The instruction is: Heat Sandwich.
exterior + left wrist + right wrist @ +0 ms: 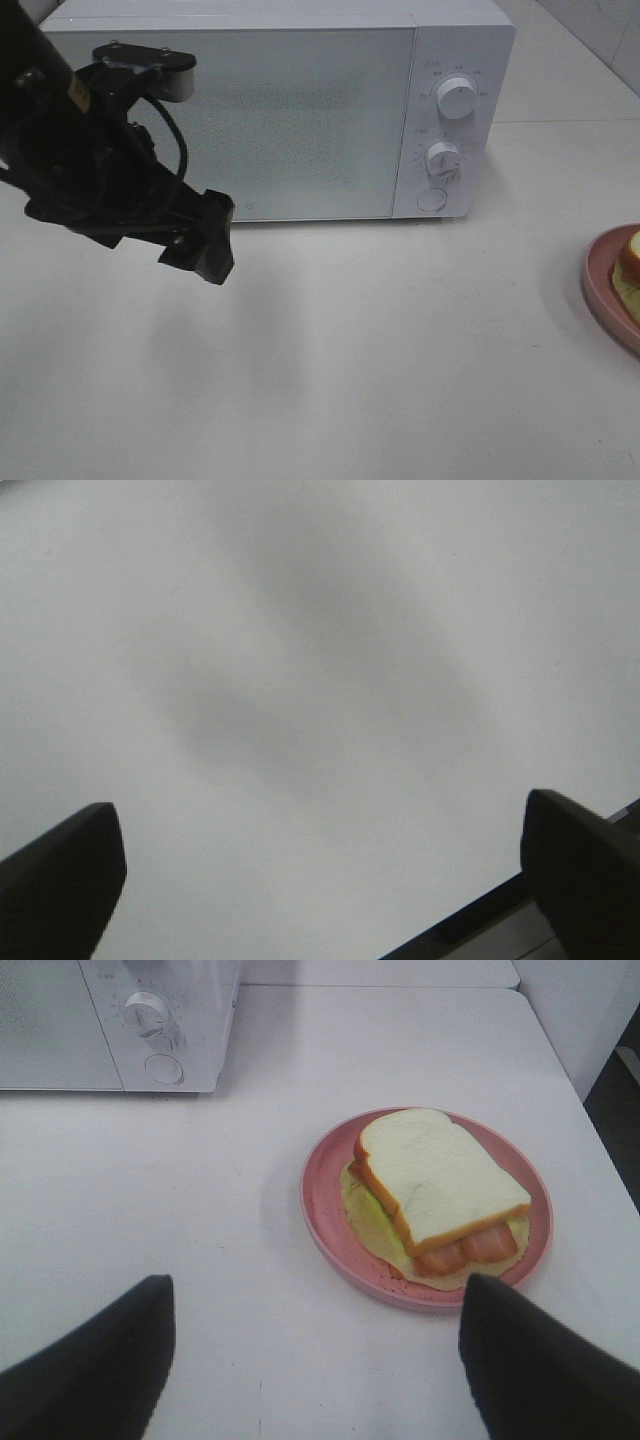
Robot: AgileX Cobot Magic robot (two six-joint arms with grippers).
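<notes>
Sandwich (440, 1185) lies on pink plate (325, 1210) at 3 o'clock edge of the desk (400, 350), well apart from closed microwave (280, 110) at 12. Left gripper (320, 880) fingers apart, empty, over bare desk. Right gripper (315, 1360) fingers apart, empty, short of plate.

The sandwich (440, 1185) is seen lying flat on a round pink plate (325, 1215), fully within the rim. A thick slice of white bread with a tan-orange crust forms the top; pale green leaf is spread beneath it and shows past the crust on several sides. Two reddish-pink pieces of filling are exposed at the edge toward 5 o'clock in the right wrist view. In the exterior high view only a sliver of the sandwich (630, 262) is caught, at about 3 o'clock at the frame's edge, on the plate (600, 285), well apart from the microwave (300, 110) at 12 o'clock.
</notes>
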